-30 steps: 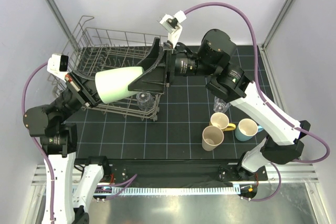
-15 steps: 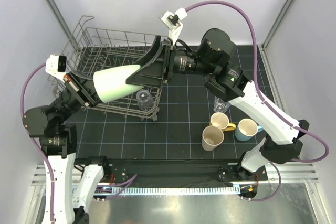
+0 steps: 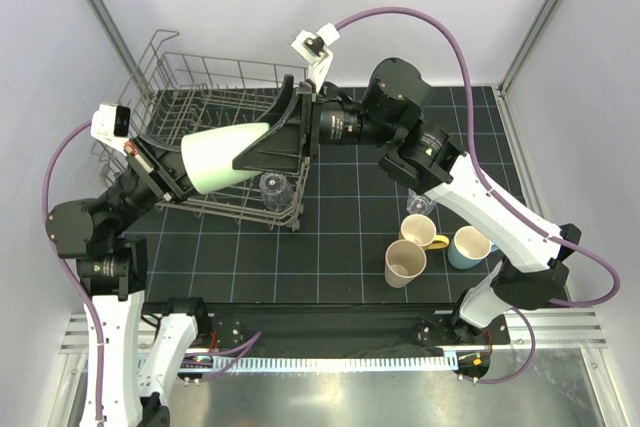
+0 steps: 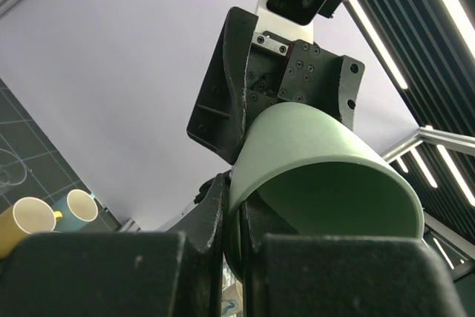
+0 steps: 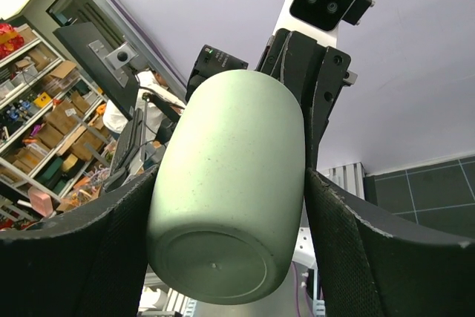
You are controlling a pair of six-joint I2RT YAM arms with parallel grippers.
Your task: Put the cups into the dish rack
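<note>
The mint-green cup (image 3: 225,155) is held on its side above the dish rack (image 3: 170,57), base pointing right. My left gripper (image 3: 185,171) is shut on its rim; in the left wrist view the fingers (image 4: 215,220) pinch the cup wall (image 4: 319,168). My right gripper (image 3: 255,142) is open and straddles the cup's base end; in the right wrist view the cup (image 5: 230,183) fills the gap between the pads (image 5: 338,228). One clear tumbler (image 3: 272,187) sits in the rack's near corner. Another tumbler (image 3: 420,202), the cream mug (image 3: 418,231), the tan cup (image 3: 405,263) and the light-blue mug (image 3: 470,246) stand on the mat at the right.
The rack sits at the back left on a black gridded mat (image 3: 340,217), with upright tines and a raised rim. Both arms meet above its right half. Frame posts (image 3: 110,27) and white walls close in the left, back and right sides.
My right arm has moved left, sliding its open fingers further along the mint-green cup. The left gripper and the cup have stayed almost still.
</note>
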